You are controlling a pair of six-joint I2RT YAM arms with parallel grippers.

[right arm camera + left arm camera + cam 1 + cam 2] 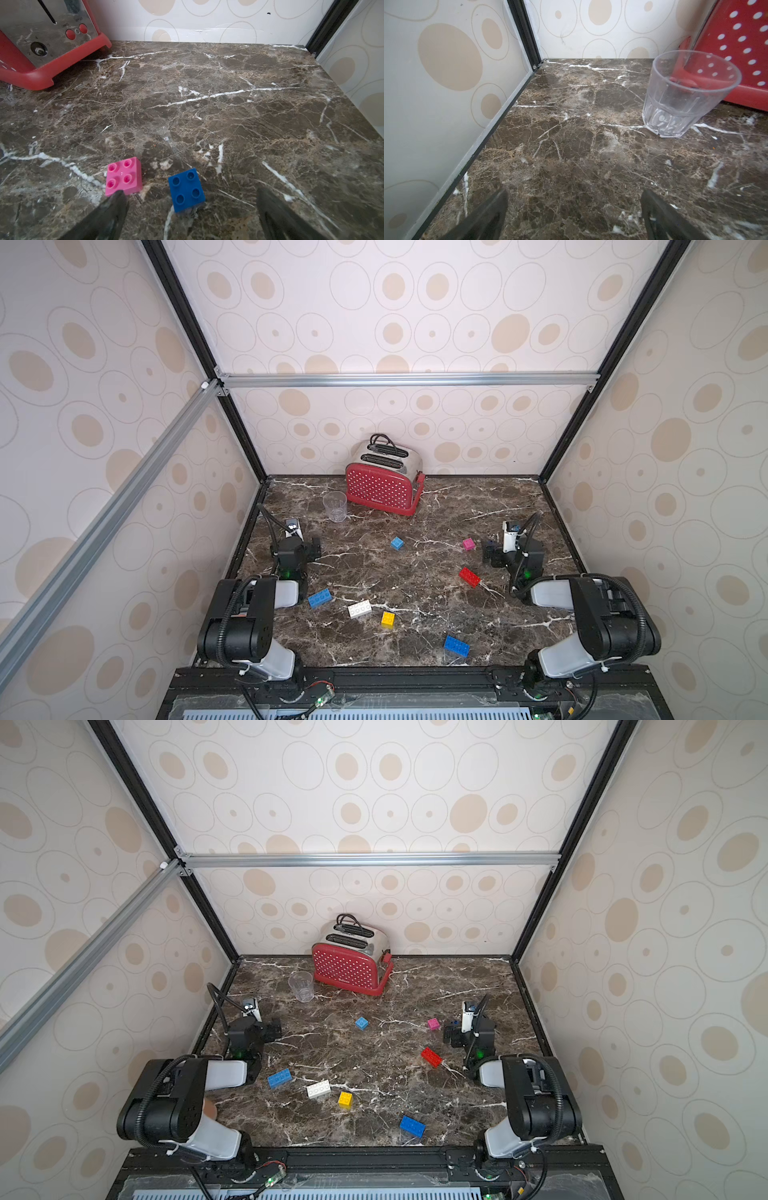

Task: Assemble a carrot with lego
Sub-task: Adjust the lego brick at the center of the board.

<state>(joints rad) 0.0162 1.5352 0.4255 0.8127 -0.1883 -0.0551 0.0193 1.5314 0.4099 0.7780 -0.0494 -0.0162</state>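
Note:
No carrot is in view; the lego lies as loose bricks on the marble table. In both top views I see a small blue brick, a pink one, a red one, a long blue one, a white one, a yellow one and another blue one. My right gripper is open just right of the pink brick, and a small blue brick sits between its fingers, untouched. At the table's left side my left gripper stands open over bare marble.
A red dotted toaster stands at the back wall, with a clear plastic cup just left of it and ahead of my left gripper. Patterned walls close the table on three sides. Both arm bases sit at the front edge.

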